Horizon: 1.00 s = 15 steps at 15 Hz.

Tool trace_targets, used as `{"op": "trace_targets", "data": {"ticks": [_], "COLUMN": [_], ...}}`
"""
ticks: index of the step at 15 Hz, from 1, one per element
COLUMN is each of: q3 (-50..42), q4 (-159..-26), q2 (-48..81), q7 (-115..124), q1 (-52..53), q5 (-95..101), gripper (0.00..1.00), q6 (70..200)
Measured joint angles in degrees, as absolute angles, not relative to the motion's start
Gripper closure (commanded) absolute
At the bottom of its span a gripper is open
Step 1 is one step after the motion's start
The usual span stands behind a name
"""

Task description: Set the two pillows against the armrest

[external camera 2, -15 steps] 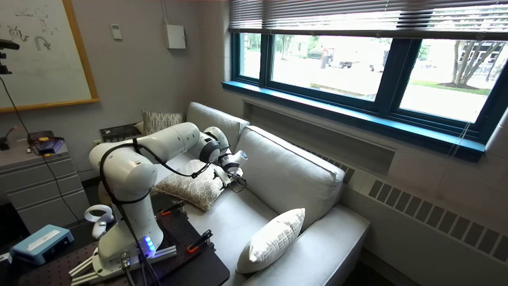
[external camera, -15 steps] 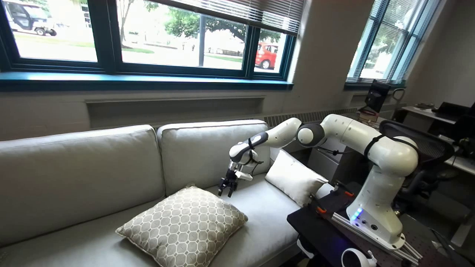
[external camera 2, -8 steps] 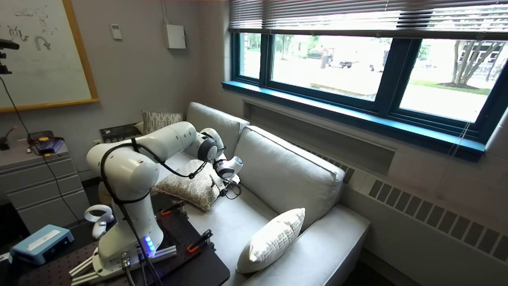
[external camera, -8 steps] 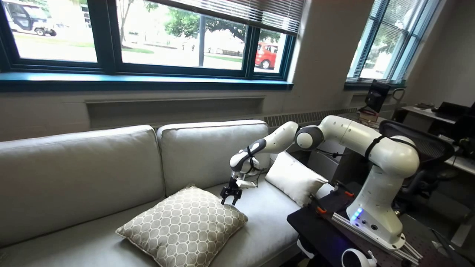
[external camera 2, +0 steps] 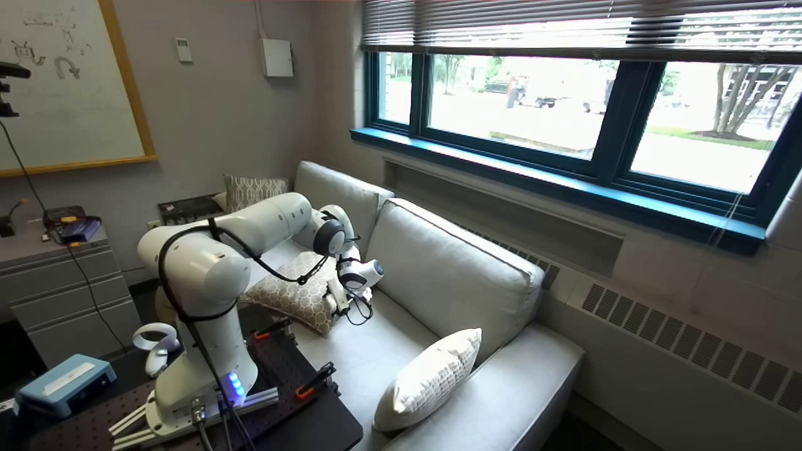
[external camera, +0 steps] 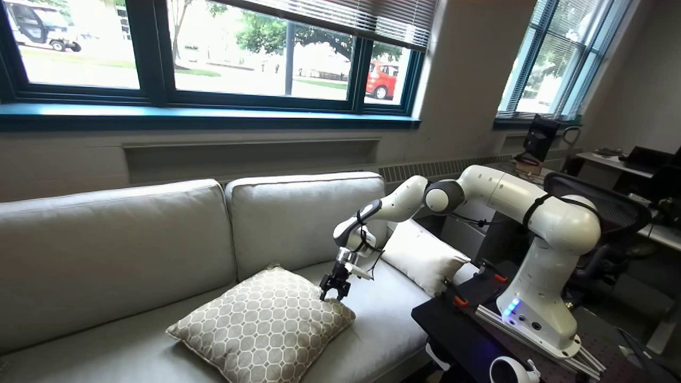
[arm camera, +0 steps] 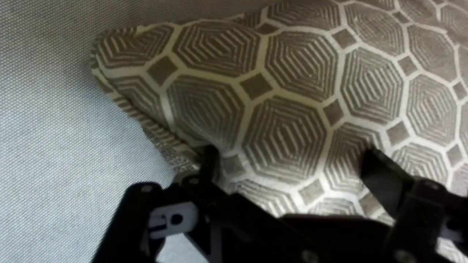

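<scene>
Most likely needing a corner pinch on the soft, lightweight patterned pillow, lying on the sofa well in from its armrest edge; standing near that corner with jaws wide.

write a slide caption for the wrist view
Open gripper at the lattice-patterned pillow, close to one corner, with the pale sofa seat showing alongside.

This is an office: a marked whiteboard, a grey drawer cabinet, a light-topped desk and a mesh-backed chair show it.
</scene>
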<state>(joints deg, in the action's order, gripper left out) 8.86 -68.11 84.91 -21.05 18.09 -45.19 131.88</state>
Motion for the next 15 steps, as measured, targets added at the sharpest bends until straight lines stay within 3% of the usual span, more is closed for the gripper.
{"op": "trace_targets", "data": {"ticks": [5,6,8,15], "q3": [7.61,7.25,6.58,6.13], "q4": [-68.38,-68.44,-68.55,-69.31], "q2": [84.91,84.91,84.91,84.91], "q7": [-30.67,-31.99,-34.2,-35.77], "q1": [17.35,17.35,17.38,16.71], "q5": [-49.83,-50.36,-51.19,-50.25], "gripper": [0.0,0.25,0.32,0.84], "q6": [124.21,122.78,120.52,119.28]}}
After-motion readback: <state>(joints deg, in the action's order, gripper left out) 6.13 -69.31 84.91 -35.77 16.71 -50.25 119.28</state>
